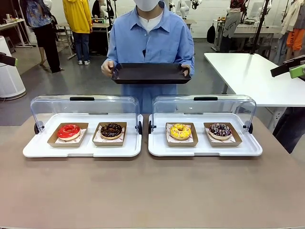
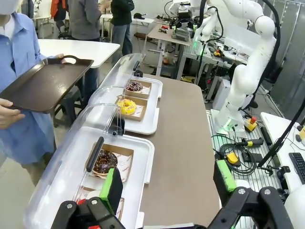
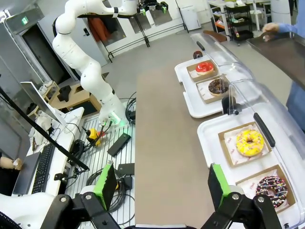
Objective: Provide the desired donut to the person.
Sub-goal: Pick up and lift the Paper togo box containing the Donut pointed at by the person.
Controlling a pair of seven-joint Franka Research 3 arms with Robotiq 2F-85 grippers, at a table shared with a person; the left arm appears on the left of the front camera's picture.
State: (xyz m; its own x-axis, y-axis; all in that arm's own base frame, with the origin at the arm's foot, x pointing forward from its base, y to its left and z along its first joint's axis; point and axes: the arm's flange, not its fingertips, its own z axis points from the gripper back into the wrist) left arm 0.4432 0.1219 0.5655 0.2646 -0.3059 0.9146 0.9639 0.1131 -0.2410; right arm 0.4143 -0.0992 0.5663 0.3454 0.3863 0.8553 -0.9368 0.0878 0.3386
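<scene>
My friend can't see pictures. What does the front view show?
A person across the table holds an empty black tray. Four boxed donuts sit before raised clear lids: red donut, chocolate donut, yellow donut, sprinkled donut.

No legible text, labels, brands or numbers on anything but the orange garment at the back right, where lettering is partly legible. Green sign (image 3: 24, 20) above the doorway (image 3: 40, 52): too small to read.

Brown table (image 1: 152, 191), left white tray (image 1: 81, 151) and right white tray (image 1: 205, 151) side by side, clear lids raised
</scene>
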